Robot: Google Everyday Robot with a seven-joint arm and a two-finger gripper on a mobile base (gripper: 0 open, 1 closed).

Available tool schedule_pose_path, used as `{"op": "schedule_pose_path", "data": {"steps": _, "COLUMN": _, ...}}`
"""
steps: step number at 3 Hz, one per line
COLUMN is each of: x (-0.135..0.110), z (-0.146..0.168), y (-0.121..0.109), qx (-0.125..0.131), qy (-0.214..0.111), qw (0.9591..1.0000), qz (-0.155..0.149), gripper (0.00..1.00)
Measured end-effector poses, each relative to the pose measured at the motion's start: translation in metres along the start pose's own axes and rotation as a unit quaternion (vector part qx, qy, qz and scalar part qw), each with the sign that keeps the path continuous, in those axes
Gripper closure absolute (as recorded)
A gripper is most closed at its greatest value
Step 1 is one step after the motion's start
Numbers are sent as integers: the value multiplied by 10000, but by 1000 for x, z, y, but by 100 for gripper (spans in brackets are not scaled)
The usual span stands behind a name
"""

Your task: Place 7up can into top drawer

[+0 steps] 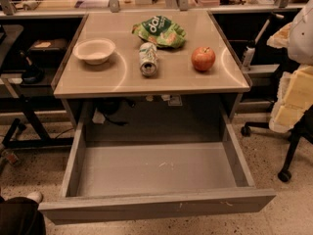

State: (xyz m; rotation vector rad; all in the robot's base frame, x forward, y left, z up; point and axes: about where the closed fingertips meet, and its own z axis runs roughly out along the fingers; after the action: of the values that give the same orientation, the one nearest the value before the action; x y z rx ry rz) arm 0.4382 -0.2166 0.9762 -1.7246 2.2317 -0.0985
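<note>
standing mid-frame was the table (98, 82), tan glossy top, seen from above and in front. below it the top drawer (156, 207) was pulled fully out toward the camera, grey, flat bottom bare except for a few pale scuffs, low side walls, plain front panel nearest the lens. right edge of frame had a black office chair base (288, 153) with the pale yellow right gripper and arm above it. dark shape (18, 218) sat in the bottom left corner beside the drawer front, could not tell what it was. on the tabletop, a green chip bag (160, 31) lay crinkled at the back centre. white bowl (94, 50) was upright at the left, well apart from the rest. red apple (203, 58) stood right of centre. 7up can (148, 59) lay on its side in the middle of the tabletop, silver end facing the camera, just in front of the bag, between bowl and apple, not in the drawer. gripper was apart.
</note>
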Motion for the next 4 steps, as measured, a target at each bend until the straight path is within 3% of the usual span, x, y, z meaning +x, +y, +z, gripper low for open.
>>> {"op": "schedule_pose_path", "data": {"steps": 1, "x": 0, "z": 0, "y": 0, "qx": 0, "qy": 0, "qw": 10000, "qz": 2, "gripper": 0}}
{"op": "schedule_pose_path", "data": {"steps": 2, "x": -6, "z": 8, "y": -2, "qx": -37, "qy": 103, "qw": 9992, "qz": 383, "gripper": 0}}
{"op": "schedule_pose_path", "data": {"steps": 3, "x": -29, "z": 33, "y": -14, "qx": -268, "qy": 271, "qw": 9951, "qz": 908, "gripper": 0}}
{"op": "schedule_pose_path", "data": {"steps": 4, "x": -63, "z": 47, "y": -27, "qx": -503, "qy": 225, "qw": 9935, "qz": 993, "gripper": 0}}
